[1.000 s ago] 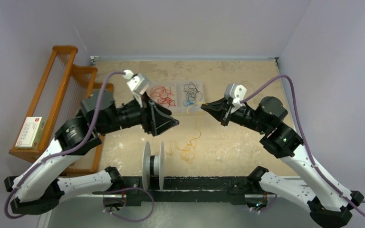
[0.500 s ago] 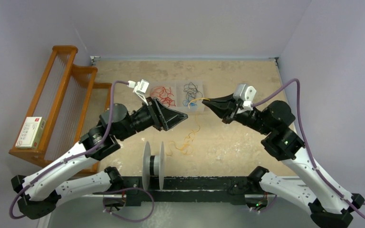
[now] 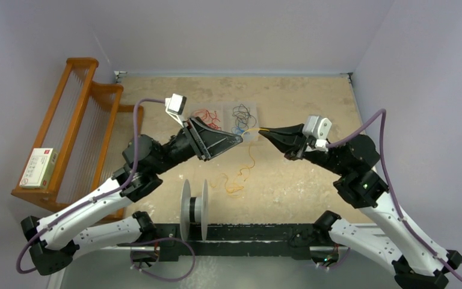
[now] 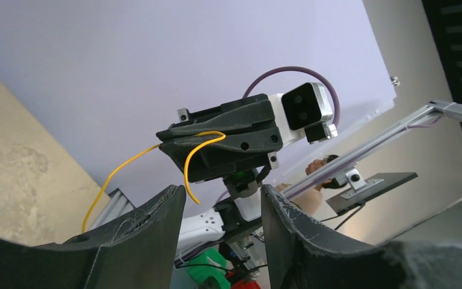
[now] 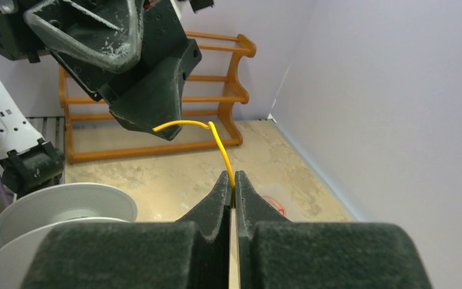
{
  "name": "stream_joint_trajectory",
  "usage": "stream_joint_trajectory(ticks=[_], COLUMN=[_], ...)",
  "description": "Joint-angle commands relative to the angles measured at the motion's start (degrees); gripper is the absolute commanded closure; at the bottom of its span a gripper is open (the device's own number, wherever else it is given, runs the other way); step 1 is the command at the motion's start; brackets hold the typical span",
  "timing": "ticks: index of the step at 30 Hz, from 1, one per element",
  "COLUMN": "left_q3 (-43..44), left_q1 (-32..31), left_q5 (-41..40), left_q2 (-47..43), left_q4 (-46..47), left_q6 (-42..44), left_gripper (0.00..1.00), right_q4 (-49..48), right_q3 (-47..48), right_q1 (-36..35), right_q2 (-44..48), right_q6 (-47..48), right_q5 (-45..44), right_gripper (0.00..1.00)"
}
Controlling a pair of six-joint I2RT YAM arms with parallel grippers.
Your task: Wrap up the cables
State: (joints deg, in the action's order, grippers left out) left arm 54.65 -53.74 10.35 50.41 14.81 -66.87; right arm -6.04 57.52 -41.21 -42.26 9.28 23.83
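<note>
Plainly, the step in hand looks like passing one cable's free end from arm to arm before winding. Nearest the bases the white spool (image 3: 194, 209) stands with its flanges upright. Just beyond it most of the yellow cable lies in a loose curl on the table (image 3: 313, 102). One yellow strand (image 5: 220, 150) rises from that heap to the right gripper (image 3: 263, 130), whose jaws are pressed together on it, leaving a short arched tail past the tips. The left gripper (image 3: 236, 138) faces it, tip near tip, jaws apart and empty. To do this well, the left should take the tail squarely between its pads and pinch the wire itself, not the air beside it. The right should let go only once that grip is sure, because so thin and springy a wire would likely flick away. The right wrist view alone shows the wire caught in the seam between the closed fingers. The left wrist view alone shows the tail's end reaching only to the mouth of its own gap, not inside. Only the overhead view shows the strand running down to the heap, with the red wires (image 3: 207, 120) and the black and blue wires (image 3: 240, 115) farther back, well apart from it.
</note>
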Motion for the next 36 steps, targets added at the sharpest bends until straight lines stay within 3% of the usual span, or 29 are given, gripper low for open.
stream_joint_trajectory(ticks=[1, 9, 19, 25, 27, 29, 31, 33, 36], left_q3=[-1.52, -1.33, 0.06, 2.04, 2.75, 4.83, 6.7, 8.44, 10.91], left_q1=[0.12, 0.13, 0.13, 0.12, 0.12, 0.12, 0.17, 0.12, 0.13], left_q5=[3.78, 5.53, 6.43, 6.23, 6.15, 5.59, 4.95, 4.76, 4.86], left_q2=[1.78, 3.39, 3.29, 3.73, 3.66, 3.51, 3.43, 3.6, 4.26], left_q4=[11.11, 12.95, 9.54, 3.97, 0.89, -5.74, -11.41, -16.13, -22.78], left_q6=[-5.18, -6.0, -4.2, -1.8, -0.4, 2.45, 5.98, 8.3, 11.24], left_gripper=[0.52, 0.62, 0.99, 1.0, 1.0, 1.0, 1.0, 1.0, 1.0], right_q4=[-4.72, -5.82, -7.02, -5.21, -3.6, -1.16, 2.38, 6.43, 10.9], right_q3=[-0.75, -1.33, -3.52, -3.74, -3.22, -2.53, -0.16, 1.42, 3.36], right_q1=[-0.1, -0.1, -0.1, -0.1, -0.17, -0.1, -0.1, -0.1, -0.14], right_q2=[1.38, 2.18, 3.4, 3.88, 4.07, 3.99, 3.37, 2.72, 1.31], right_q6=[1.47, 1.48, 0.99, 1.33, 1.67, 2.22, 2.84, 3.49, 4.08], right_q5=[2.05, 2.78, 2.37, 3.39, 2.75, 2.76, 3.11, 4.19, 6.17], right_gripper=[1.0, 1.0, 1.0, 1.0, 0.89, 0.65, 0.48, 0.4, 0.37])
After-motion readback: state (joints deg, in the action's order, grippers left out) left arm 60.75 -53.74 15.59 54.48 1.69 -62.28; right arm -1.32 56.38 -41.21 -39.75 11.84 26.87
